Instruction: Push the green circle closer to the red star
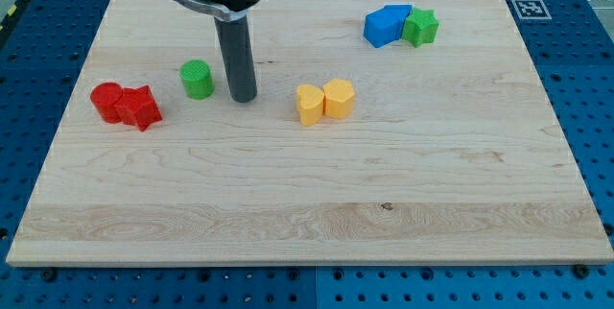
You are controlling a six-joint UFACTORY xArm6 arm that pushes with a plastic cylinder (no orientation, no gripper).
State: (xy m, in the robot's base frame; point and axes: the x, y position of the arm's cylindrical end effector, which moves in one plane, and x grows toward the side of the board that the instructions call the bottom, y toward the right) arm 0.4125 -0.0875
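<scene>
The green circle (pixel 197 79) is a short cylinder on the wooden board, left of centre. The red star (pixel 139 107) lies to its lower left, touching a second red block (pixel 106 99) on its left. A small gap separates the green circle from the red star. My tip (pixel 243 97) touches the board just to the right of the green circle, a short gap away and not touching it. The rod rises from there to the view's top.
Two yellow blocks (pixel 324 101) sit side by side near the board's middle, right of my tip. A blue block (pixel 386 26) and a green star (pixel 420 27) touch at the upper right. The wooden board (pixel 307 223) rests on a blue perforated table.
</scene>
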